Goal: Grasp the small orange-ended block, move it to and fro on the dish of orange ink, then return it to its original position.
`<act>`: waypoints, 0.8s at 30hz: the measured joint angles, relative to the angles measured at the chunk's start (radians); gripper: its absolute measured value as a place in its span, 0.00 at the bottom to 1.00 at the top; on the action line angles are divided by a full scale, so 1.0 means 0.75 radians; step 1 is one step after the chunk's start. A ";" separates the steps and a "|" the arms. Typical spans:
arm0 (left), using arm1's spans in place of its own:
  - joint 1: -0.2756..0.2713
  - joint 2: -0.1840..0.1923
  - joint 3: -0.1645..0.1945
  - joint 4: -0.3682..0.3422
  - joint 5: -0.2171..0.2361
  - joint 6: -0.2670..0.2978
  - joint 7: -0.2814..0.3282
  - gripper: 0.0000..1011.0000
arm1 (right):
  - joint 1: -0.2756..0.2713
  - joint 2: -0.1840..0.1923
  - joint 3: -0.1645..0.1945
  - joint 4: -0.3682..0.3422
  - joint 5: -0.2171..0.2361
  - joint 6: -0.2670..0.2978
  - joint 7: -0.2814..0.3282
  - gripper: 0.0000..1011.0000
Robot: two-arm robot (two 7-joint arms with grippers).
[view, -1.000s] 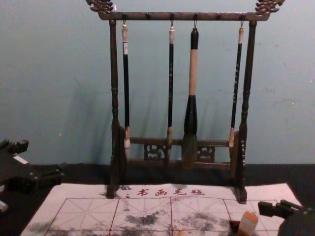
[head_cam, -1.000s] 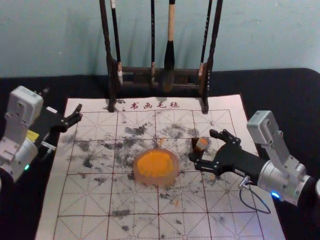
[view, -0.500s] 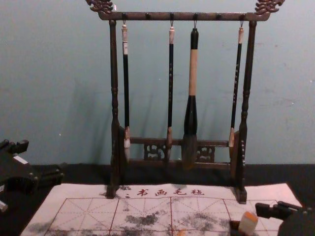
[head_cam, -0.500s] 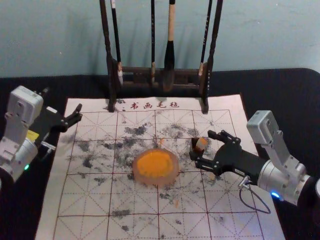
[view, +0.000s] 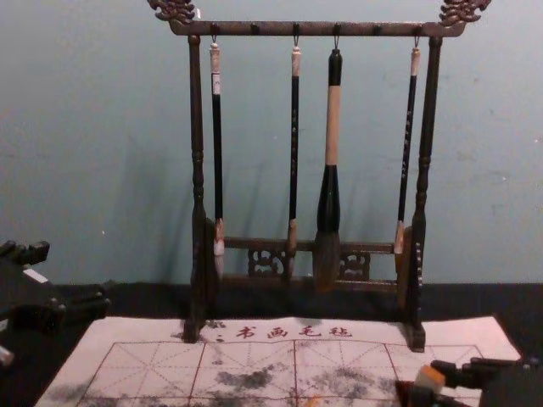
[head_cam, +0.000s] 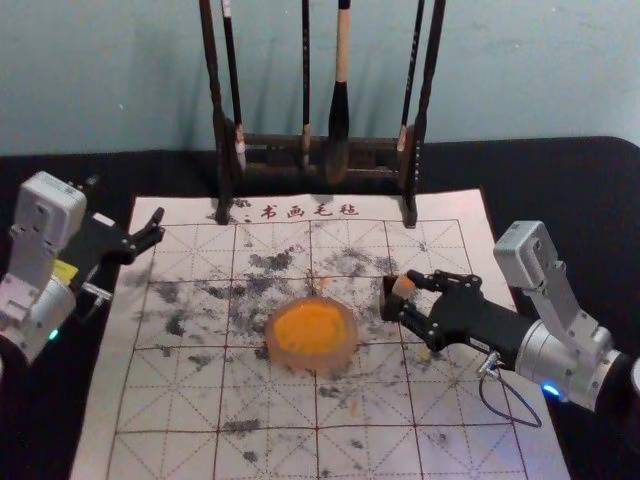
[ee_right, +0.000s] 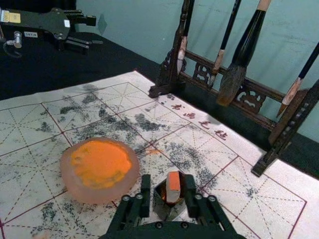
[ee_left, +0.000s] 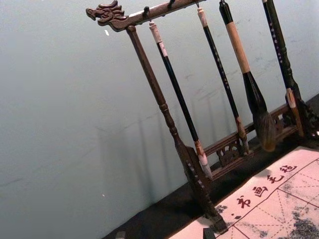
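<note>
My right gripper (head_cam: pixel 414 296) reaches in from the right, its fingers narrowed but still open around the orange-ended block (head_cam: pixel 403 287). The block stands tilted in a small dark holder (head_cam: pixel 389 304). In the right wrist view, the right gripper (ee_right: pixel 167 185) has a finger on each side of the block (ee_right: pixel 173 186), with a gap showing beside the left one. The dish of orange ink (head_cam: pixel 311 333) lies left of the holder. At the far left, my left gripper (head_cam: pixel 126 206) is parked open.
A brush rack (head_cam: pixel 275 142) with several hanging brushes stands at the mat's back edge. The ink-stained gridded mat (head_cam: pixel 180 395) lies under the dish and holder, on a black cloth (head_cam: pixel 590 200).
The right gripper's fingers have drawn closer together around the block and holder. The block now stands at a different tilt. The left arm and the dish have stayed still.
</note>
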 joint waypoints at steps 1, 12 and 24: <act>0.000 0.000 0.000 0.000 0.000 0.000 0.000 0.99 | 0.000 0.000 0.000 0.000 0.000 0.000 0.000 0.39; 0.000 0.000 0.000 0.000 0.000 0.000 0.000 0.99 | 0.000 0.000 0.000 0.000 0.001 0.000 -0.001 0.11; 0.000 0.000 0.000 0.000 0.000 0.000 0.000 0.99 | -0.001 -0.002 0.003 0.000 0.001 0.000 -0.001 0.11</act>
